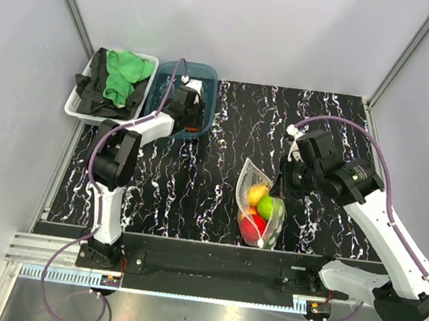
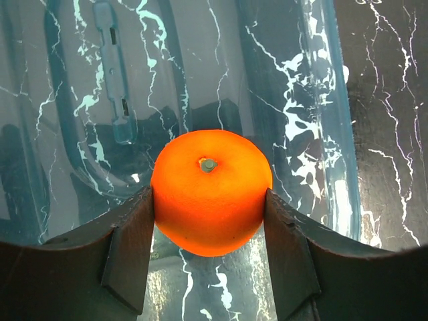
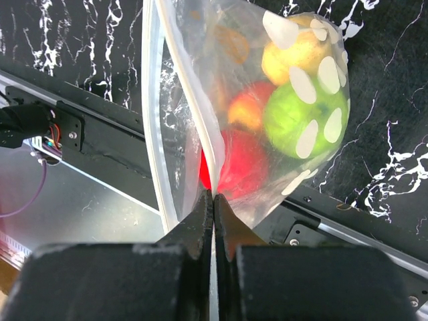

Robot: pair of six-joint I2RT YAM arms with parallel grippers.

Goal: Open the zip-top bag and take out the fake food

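Observation:
The zip-top bag [image 1: 253,175], clear with white dots, hangs upright with its mouth open. My right gripper [image 1: 282,183] is shut on one edge of the mouth [image 3: 212,199]. Fake food shows through the plastic: a lime green fruit [image 3: 294,119], a red one [image 3: 239,166], a yellow one [image 3: 289,59] and a peach-red one [image 3: 246,108]. My left gripper [image 1: 187,109] reaches into the teal tub [image 1: 211,76] at the back left. Both its fingers press the sides of an orange fake fruit [image 2: 210,175], held just above the tub floor [image 2: 194,281].
A white basket [image 1: 74,109] with green [image 1: 125,73] and black cloths stands left of the tub. The bag hangs over the black marbled mat [image 1: 195,189] near its front edge. Grey walls close in the back and both sides.

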